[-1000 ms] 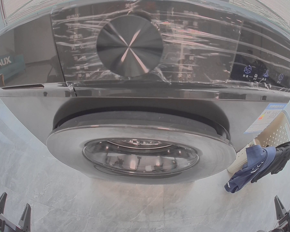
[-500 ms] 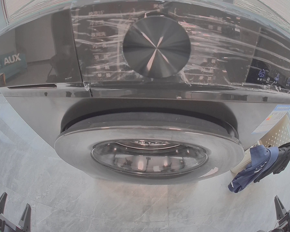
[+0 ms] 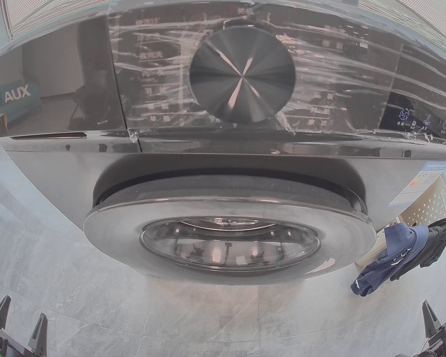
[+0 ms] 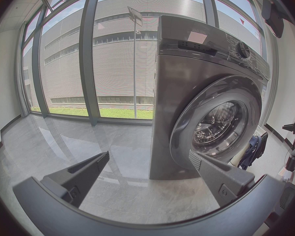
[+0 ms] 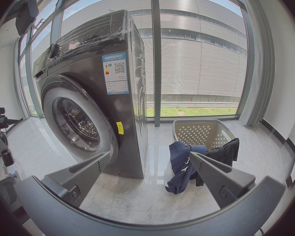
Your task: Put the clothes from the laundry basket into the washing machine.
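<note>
Head view, grey washing machine [image 3: 49,184], round glass door [image 3: 230,241] closed, cream perforated laundry basket [image 3: 428,204] just right of it, navy garment [image 3: 389,259] and black garment [image 3: 438,239] draped over its rim, left gripper [image 3: 24,307] and right gripper [image 3: 438,292] spread wide, empty

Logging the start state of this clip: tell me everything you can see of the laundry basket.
The laundry basket is cream, plastic-looking, rectangular with rounded corners and a smooth rim; its walls are pierced with small star-shaped holes. It stands upright on the grey floor right of the washing machine, not touching it. A navy garment and a black garment hang over its front rim, the navy one trailing lower.
</note>
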